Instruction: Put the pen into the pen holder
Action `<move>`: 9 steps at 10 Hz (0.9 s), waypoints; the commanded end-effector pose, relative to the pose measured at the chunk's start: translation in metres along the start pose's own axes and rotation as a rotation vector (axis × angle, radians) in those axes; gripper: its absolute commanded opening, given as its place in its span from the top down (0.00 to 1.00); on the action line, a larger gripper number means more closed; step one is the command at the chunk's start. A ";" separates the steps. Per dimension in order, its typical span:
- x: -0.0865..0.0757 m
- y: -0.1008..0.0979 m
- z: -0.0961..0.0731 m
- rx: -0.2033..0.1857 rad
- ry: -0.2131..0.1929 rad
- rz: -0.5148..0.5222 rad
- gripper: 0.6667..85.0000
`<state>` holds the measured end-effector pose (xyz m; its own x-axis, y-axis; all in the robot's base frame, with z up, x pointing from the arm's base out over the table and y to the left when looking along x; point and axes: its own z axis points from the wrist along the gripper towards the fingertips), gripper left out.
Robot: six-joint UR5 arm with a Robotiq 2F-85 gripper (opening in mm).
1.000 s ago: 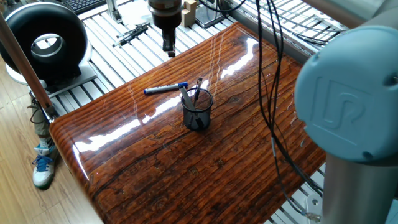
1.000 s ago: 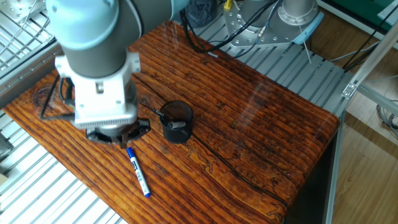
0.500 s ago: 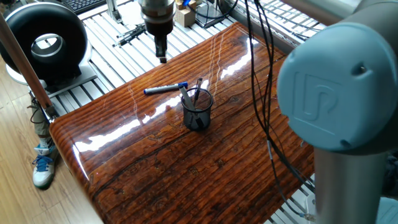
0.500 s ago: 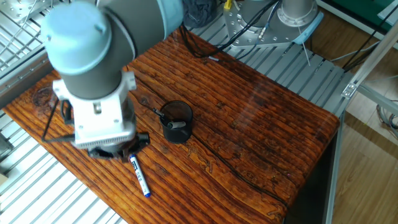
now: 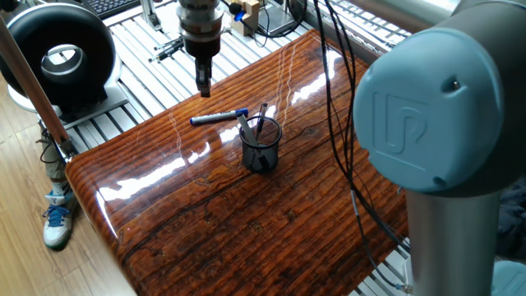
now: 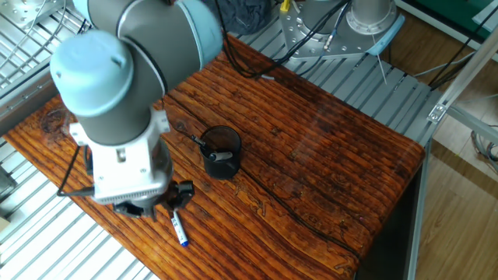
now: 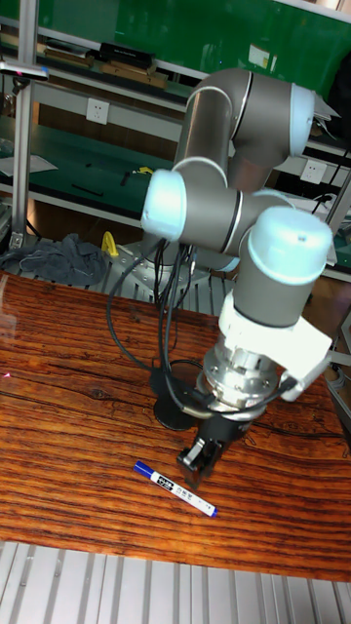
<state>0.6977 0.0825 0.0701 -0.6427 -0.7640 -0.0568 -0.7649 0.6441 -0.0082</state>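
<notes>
The pen (image 5: 218,117) lies flat on the wooden table, blue cap end toward the pen holder (image 5: 261,146), a black mesh cup just right of it. My gripper (image 5: 202,85) hangs above the table's far edge, a little behind the pen and not touching it. From the tall view the gripper (image 7: 198,462) points down just above and right of the pen (image 7: 175,487), a narrow gap between its fingers, nothing in them. The pen holder (image 7: 174,392) is partly hidden behind the gripper. In the other fixed view the wrist covers part of the pen (image 6: 179,230), left of the holder (image 6: 221,152).
A dark pen and a light grey one stand in the cup. A round black device (image 5: 59,54) and a black jointed tool (image 5: 171,45) sit on the slatted bench behind the table. Arm cables (image 5: 341,115) hang over the table's right side.
The gripper has moved left along the far edge and come down closer to the pen. The pen and the holder have not moved.
</notes>
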 end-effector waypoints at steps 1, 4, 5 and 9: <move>-0.008 0.005 0.016 -0.009 -0.010 0.016 0.63; -0.011 0.022 0.028 -0.066 -0.019 0.046 0.60; -0.007 0.023 0.036 -0.065 -0.013 0.047 0.60; 0.006 0.019 0.062 -0.027 0.017 -0.020 0.57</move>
<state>0.6857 0.0934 0.0195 -0.6404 -0.7667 -0.0455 -0.7680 0.6401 0.0226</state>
